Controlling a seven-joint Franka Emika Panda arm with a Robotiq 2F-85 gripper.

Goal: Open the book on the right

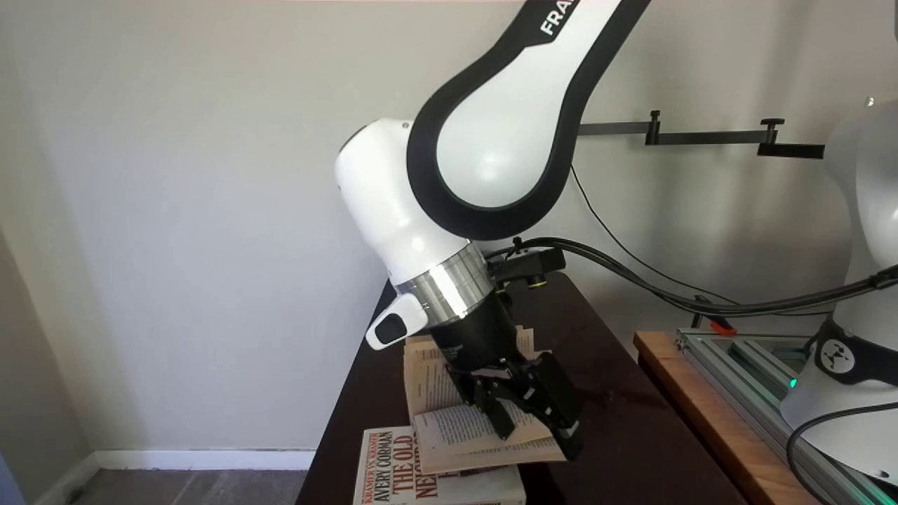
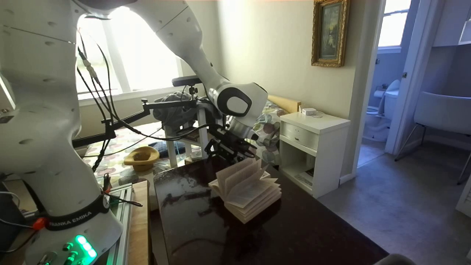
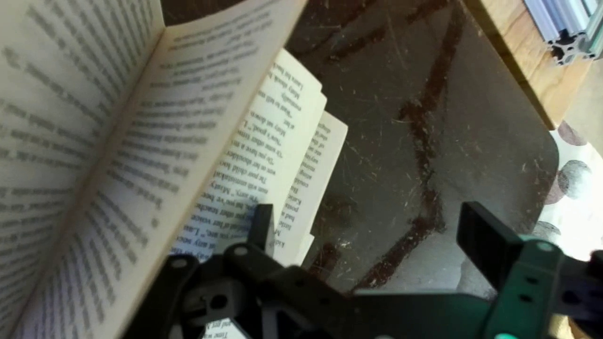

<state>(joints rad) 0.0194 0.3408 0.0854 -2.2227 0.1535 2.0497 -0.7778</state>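
While the tool [image 3: 367,220] stands spread wide, holding nothing, the book [image 3: 155,150] lies open to its left, across the wrist view's left side, spine slanting up rightward, right edge partly behind the nearer jaw.

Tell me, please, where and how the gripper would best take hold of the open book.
I'd pinch the outer page edges of the open book, coming from the right in the wrist view. There they fan out in steps, so they should separate easily, and the gripper stands open, one finger over the book, one beyond it.
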